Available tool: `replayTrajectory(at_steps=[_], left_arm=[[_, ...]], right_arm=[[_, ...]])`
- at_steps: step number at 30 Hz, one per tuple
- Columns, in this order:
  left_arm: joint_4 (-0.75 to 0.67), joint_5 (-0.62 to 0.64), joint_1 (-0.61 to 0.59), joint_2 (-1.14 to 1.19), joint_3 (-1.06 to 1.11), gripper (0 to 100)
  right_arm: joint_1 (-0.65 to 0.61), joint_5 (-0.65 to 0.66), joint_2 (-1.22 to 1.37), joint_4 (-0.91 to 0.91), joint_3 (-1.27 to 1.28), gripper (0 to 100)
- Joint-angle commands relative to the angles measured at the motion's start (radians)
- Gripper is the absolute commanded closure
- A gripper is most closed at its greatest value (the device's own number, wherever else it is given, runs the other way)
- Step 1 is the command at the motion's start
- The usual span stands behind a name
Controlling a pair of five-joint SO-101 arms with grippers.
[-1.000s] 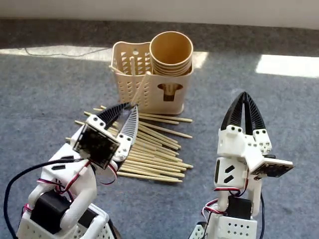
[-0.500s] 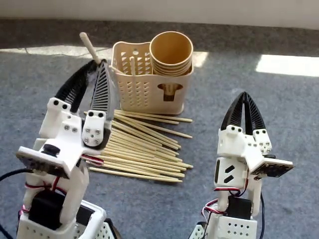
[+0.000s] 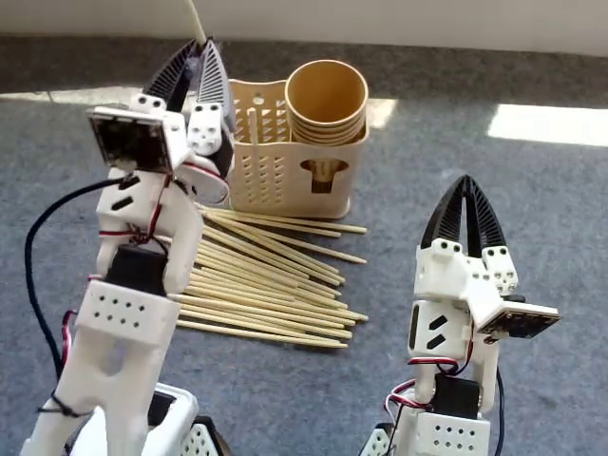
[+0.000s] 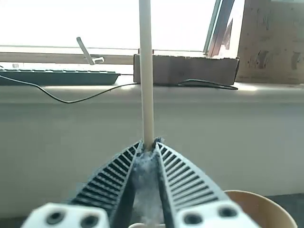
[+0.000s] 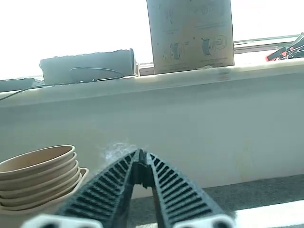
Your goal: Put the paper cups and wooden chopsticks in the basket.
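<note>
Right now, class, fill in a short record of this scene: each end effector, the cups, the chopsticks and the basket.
left end effector: shut on one chopstick, held high beside the basket
right end effector: shut, empty, pointing forward
cups: stacked inside the basket
pile: loose chopsticks lying in front of the basket

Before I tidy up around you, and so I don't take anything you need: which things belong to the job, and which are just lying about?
Job:
- basket
- paper cups, stacked in the basket
- loose chopsticks on the table
- single chopstick, clamped in the left gripper

Lying about:
- keyboard on the window ledge
- cardboard box on the ledge
</note>
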Motion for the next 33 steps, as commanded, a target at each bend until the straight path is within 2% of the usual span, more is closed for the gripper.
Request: replayTrajectory(at_steps=[1, 3, 6, 8, 11, 14, 19, 23, 27, 30, 31, 33], left_arm=[[-0.037, 0.009, -0.013, 0.096, -0.079, 99], [-0.032, 0.009, -0.033, 0.117, -0.082, 98], [-0.029, 0.011, -0.074, 0.117, -0.081, 91], [0.02, 0.011, -0.094, 0.117, -0.085, 89], [0.157, 0.015, -0.113, 0.099, -0.13, 89], [0.325, 0.094, -0.12, 0.051, -0.179, 88], [0.537, 0.147, -0.122, -0.056, -0.236, 80], [0.674, 0.144, -0.137, -0.145, -0.228, 80], [0.825, 0.144, -0.243, -0.214, -0.228, 80], [0.907, 0.144, -0.312, -0.242, -0.202, 80], [0.924, 0.144, -0.32, -0.252, -0.176, 80], [0.947, 0.144, -0.34, -0.271, -0.101, 80]], right_arm=[[0.001, 0.003, -0.015, 0.004, 0.09, 99.2], [0.001, 0.003, -0.015, 0.004, 0.09, 99.2], [-0.019, 0.003, -0.015, 0.004, 0.09, 99.2], [-0.03, 0.003, -0.015, 0.004, 0.09, 99.2], [-0.028, 0.003, -0.015, 0.004, 0.09, 99.2], [-0.027, 0.003, -0.015, 0.01, 0.09, 99.2], [-0.022, 0.002, -0.015, 0.015, 0.082, 99.2], [-0.028, 0.002, -0.013, 0.18, 0.01, 99.2], [-0.031, 0.002, -0.013, 0.418, -0.156, 99.2], [-0.079, 0.005, -0.013, 0.562, -0.262, 99.2], [-0.097, 0.023, -0.012, 0.616, -0.291, 99.2], [-0.137, 0.152, -0.012, 0.765, -0.357, 99.2]])
